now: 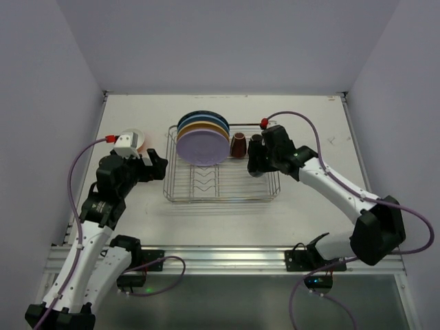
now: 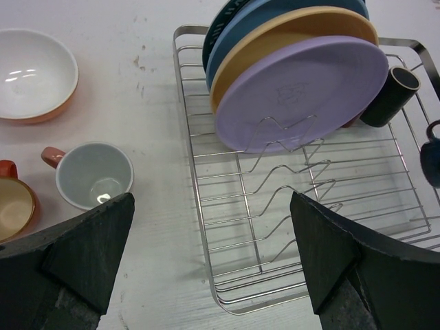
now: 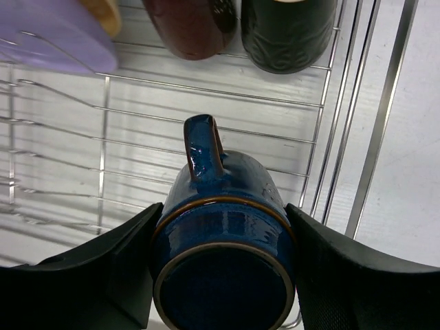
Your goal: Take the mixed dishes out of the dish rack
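**Two arms: station state, read left to right**

1. At the far left of the table (image 2: 151, 89), locate the orange cup (image 2: 14, 206), cut off by the edge of the left wrist view. Just beside it stands the pink cup (image 2: 93, 177), upright with its mouth up and its handle toward the orange cup. Beyond both sits the orange bowl (image 2: 31, 72), white inside, upright and apart from the cups.

2. Check the left gripper (image 2: 212, 199). Its jaws stand wide apart and hold nothing. It sits above the left rim of the dish rack (image 1: 220, 199).

3. Inspect the rack's far-left section. Four plates stand on edge in the dividers, leaning and closely overlapped. The lavender plate (image 2: 302, 93) is nearest the front, followed by the yellow plate (image 2: 289, 34) and the blue plate (image 2: 237, 34). A darker plate (image 2: 214, 31) is at the back.

4. To the right of the plates, find the brown cup (image 1: 238, 145) and the black cup (image 1: 256, 142), side by side by the far rim. The black cup is tilted.

5. Check the right gripper (image 3: 223, 213). It is clamped on the blue cup (image 3: 223, 275) over the rack's right section, with one finger on each side of the body. The cup's base faces the wrist camera and its handle points toward the far cups. You cannot tell whether the cup touches the wires.
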